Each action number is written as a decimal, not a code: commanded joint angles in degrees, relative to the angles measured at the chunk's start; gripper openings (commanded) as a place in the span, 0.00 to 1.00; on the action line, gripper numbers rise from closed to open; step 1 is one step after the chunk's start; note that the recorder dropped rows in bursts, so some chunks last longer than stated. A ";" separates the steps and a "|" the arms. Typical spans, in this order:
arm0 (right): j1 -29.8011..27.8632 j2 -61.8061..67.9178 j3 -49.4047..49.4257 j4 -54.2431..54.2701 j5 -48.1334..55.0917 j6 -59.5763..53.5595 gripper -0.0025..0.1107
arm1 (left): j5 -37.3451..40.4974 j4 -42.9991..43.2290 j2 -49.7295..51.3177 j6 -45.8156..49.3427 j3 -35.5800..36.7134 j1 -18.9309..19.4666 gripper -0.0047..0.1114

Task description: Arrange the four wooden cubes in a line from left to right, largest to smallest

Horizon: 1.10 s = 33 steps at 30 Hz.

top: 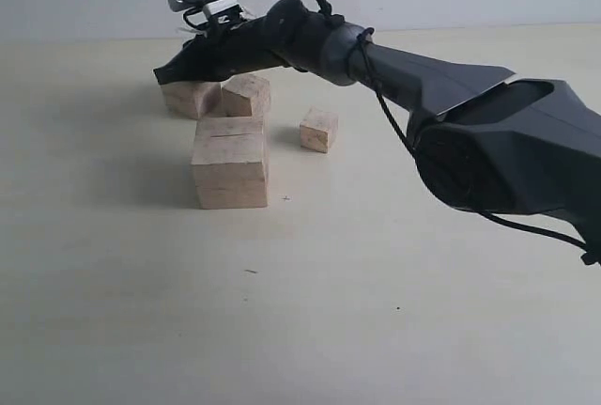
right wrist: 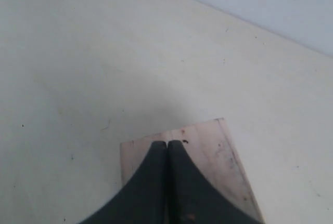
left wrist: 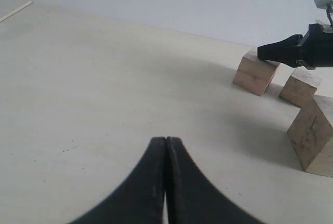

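While the left jaws are clenched empty, the right jaws, also clenched, hang over the upper-left cube (top: 191, 100).

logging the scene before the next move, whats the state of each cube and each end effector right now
left end effector: shut, empty, above the table
right end effector: shut, gripping nothing
rear left cube: flat on the table, right end effector's tip over its top
rear right cube: flat on the table, not gripped
largest cube: flat on the table, not gripped
smallest cube: flat on the table, standing apart, not gripped
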 commanded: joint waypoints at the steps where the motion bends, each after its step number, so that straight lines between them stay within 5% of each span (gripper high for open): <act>1: -1.20 -0.61 0.10 -12.63 5.51 10.13 0.02 | -0.37 -0.05 -0.11 0.21 0.20 0.16 0.04; 8: -2.58 -2.94 0.10 -29.32 19.81 25.65 0.02 | -0.37 -0.05 -0.11 0.21 0.20 0.16 0.04; 20: -2.85 -10.51 0.10 -30.86 25.54 26.06 0.02 | -0.37 -0.05 -0.11 0.21 0.20 0.16 0.04; 25: -2.85 -11.31 0.10 -17.22 20.73 6.32 0.03 | -0.37 -0.05 -0.11 0.21 0.20 0.16 0.04; 27: -2.62 -10.45 0.10 -9.54 20.05 -3.95 0.12 | -0.37 -0.05 -0.11 0.21 0.20 0.16 0.04; 29: -2.23 -9.44 0.10 -7.43 17.17 -10.22 0.31 | -0.37 -0.05 -0.11 0.21 0.20 0.16 0.04; 33: -2.23 -6.66 0.21 -6.39 6.21 -12.99 0.93 | -0.37 -0.05 -0.11 0.21 0.20 0.16 0.04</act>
